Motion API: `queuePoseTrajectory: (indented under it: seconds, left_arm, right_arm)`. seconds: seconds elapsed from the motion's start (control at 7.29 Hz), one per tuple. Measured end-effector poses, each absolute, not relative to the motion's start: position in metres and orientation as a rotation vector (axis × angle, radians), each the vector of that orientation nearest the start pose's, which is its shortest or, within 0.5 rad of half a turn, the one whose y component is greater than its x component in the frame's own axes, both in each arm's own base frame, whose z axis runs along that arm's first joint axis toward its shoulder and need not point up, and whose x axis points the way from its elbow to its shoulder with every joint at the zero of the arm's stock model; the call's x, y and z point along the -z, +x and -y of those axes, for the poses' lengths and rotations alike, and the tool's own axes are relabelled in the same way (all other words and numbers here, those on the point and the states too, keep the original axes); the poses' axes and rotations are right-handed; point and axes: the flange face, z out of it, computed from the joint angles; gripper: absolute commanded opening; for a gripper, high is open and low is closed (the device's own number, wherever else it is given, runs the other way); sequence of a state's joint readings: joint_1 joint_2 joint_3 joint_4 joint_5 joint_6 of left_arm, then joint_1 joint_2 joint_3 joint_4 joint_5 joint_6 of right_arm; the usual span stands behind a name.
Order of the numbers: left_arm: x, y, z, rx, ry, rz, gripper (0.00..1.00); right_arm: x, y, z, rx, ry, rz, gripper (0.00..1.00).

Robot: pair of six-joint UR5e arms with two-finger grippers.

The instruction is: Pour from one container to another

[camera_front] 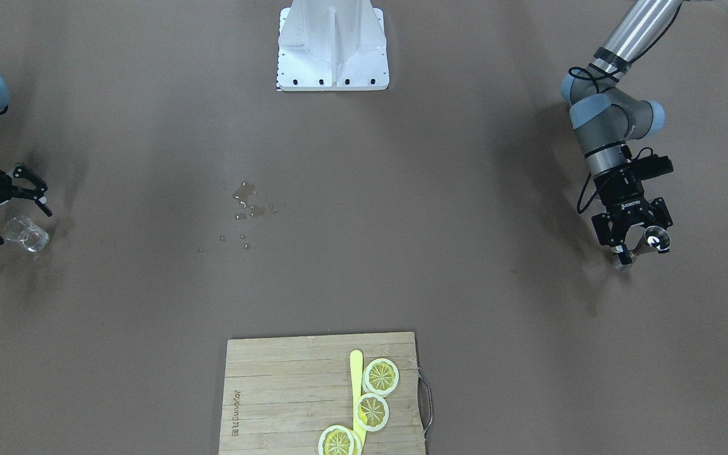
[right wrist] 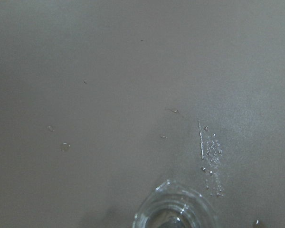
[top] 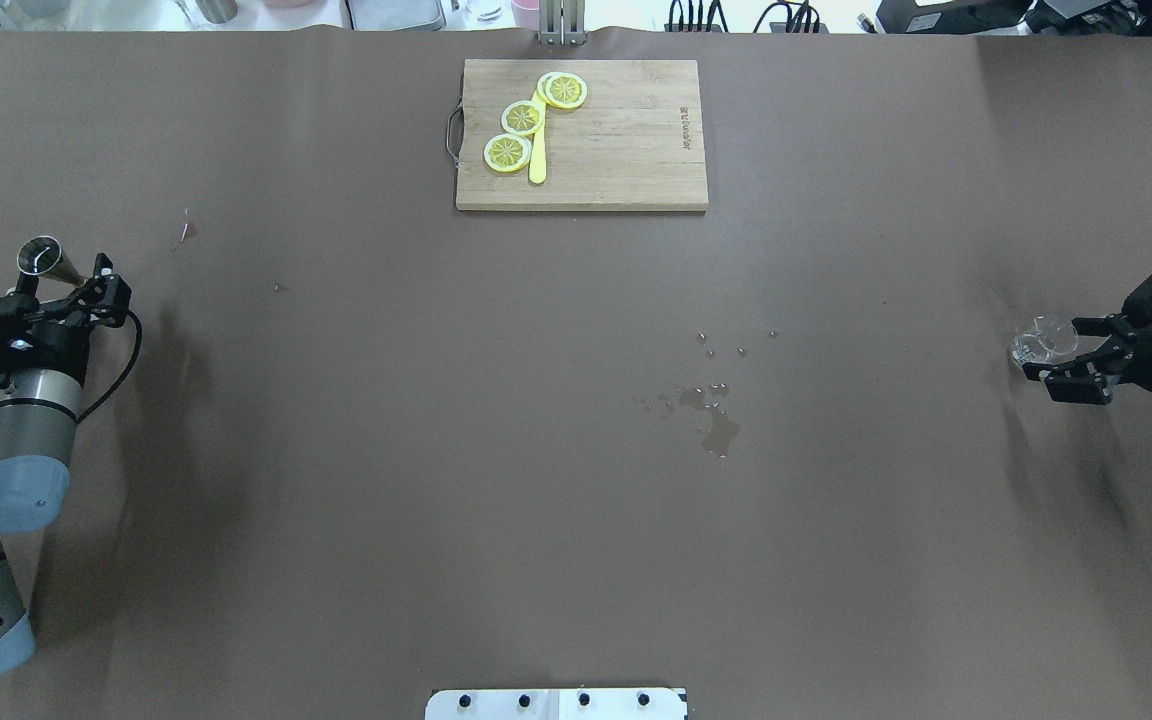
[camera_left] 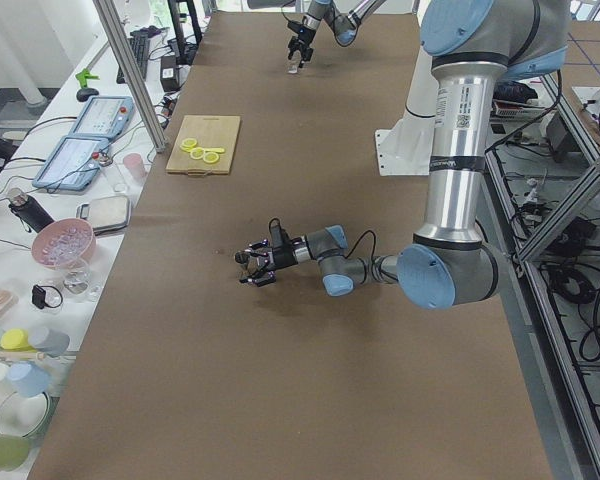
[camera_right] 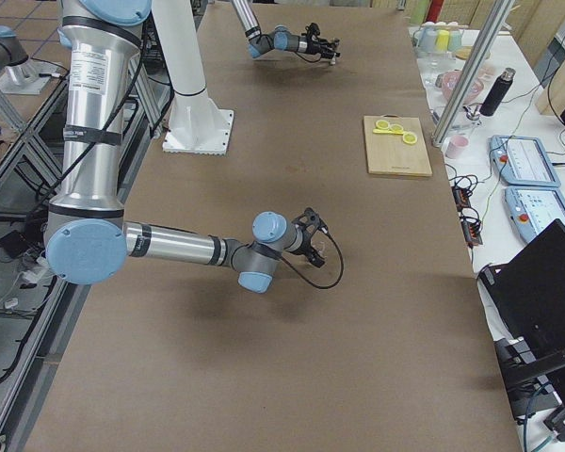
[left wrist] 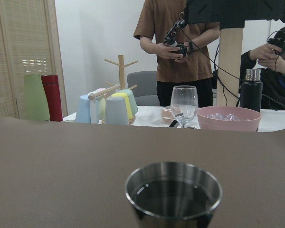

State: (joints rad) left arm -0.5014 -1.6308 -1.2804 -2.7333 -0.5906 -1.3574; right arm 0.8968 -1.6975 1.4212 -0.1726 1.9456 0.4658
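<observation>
Jigger (top: 39,256), between the jaws of the left gripper (top: 81,280) at far left, stands well apart from the glass (top: 1044,345) between the spread jaws of the right gripper (top: 1052,349).

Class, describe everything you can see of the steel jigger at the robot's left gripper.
The jigger is small, dark shiny steel; its round open mouth faces up and its cone narrows downward. It is upright, seemingly holding clear liquid. The left gripper flanks it; whether it clamps the jigger cannot be told.
</observation>
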Motion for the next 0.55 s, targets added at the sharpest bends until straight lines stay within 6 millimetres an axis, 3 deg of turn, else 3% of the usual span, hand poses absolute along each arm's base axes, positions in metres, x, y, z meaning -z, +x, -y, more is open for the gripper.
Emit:
queuePoseTrajectory:
  seconds: [0.14,0.55]
  left_arm:
    - [-0.6290,0.3448,0.4354,0.705,1.164,-0.491,0.49]
    - [-0.6289,0.3450,0.4356,0.704,1.165,-0.488,0.49]
  right_arm:
    - [-0.6468,-0.2055,0.4108,0.392,0.760,0.887,1.00]
    - [-0.6508,-0.2097,0.4095,0.338,0.814,0.932,1.00]
